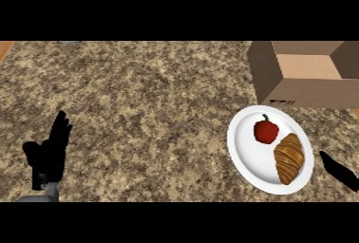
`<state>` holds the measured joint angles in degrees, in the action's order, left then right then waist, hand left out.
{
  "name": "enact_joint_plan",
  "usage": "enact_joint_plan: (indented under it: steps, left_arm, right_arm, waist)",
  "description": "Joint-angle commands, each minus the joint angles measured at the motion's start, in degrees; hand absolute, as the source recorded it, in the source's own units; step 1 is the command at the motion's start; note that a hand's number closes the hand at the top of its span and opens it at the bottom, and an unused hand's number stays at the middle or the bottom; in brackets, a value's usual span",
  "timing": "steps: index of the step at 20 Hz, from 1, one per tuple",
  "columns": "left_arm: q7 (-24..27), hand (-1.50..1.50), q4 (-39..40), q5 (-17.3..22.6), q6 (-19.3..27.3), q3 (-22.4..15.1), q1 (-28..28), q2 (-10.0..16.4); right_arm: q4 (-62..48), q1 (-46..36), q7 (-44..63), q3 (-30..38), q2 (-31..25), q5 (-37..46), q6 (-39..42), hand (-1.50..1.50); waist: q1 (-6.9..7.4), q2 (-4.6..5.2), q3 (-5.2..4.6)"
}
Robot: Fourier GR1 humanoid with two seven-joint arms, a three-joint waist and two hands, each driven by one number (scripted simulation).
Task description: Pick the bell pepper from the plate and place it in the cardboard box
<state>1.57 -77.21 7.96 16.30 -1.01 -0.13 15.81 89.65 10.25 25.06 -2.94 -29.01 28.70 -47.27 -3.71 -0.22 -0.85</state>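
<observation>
Bell pepper (pixel 266 132): red, dark-stemmed.

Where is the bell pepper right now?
In the head view, the bell pepper lies on the white plate at right, upper-left of the croissant, with the cardboard box just beyond.

Spans nearly the whole view: a counter (pixel 140 104) of mottled stone, flecked brown, tan and cream. Carries two things directly. Toward the right, reaching down near the lower edge, a round white plate (pixel 245 156), lying flat on the stone. Beyond it, in the upper right corner, a cardboard box (pixel 312 92), open at the top, standing upright on the stone and cut off by the right edge. Sits just beside the plate's far rim; touching or apart, impossible to tell. At the top left corner, a narrow strip of orange-brown wood (pixel 4 50) past the stone's edge.
</observation>
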Motion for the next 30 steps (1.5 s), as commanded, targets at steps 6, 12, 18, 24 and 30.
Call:
enact_joint_plan:
  steps: [6,12,18,24,30]
  left_arm:
    - [-2.0,0.0,-1.0,-0.1,-0.8,-0.8,-1.7,0.3]
    - [-2.1,0.0,-0.4,-2.3,0.5,-4.3,-3.1,-3.2]
    - [-2.7,0.0,2.2,-2.3,0.4,-3.0,-5.4,-2.6]
    - [-2.6,0.0,2.8,-2.5,0.5,-3.0,-6.6,-3.3]
    - [-2.5,0.0,2.4,-1.4,-0.9,-1.7,-5.4,-2.3]
  right_arm:
    - [15.3,2.4,32.3,-3.3,0.3,15.6,15.1,-1.5]
    - [22.1,-7.3,52.4,-7.4,2.5,21.6,33.5,-1.5]
    - [19.6,-14.9,60.1,-8.4,7.6,22.7,45.5,-1.5]
    - [14.4,-18.5,60.2,-4.2,14.4,22.6,51.0,-1.5]
    - [11.1,-23.9,60.2,-2.3,23.2,29.0,54.5,-1.5]
  waist:
    - [3.1,0.0,0.16]
    - [4.87,0.36,0.4]
    - [4.94,0.54,0.52]
    - [4.38,0.4,0.57]
    - [4.27,0.17,0.68]
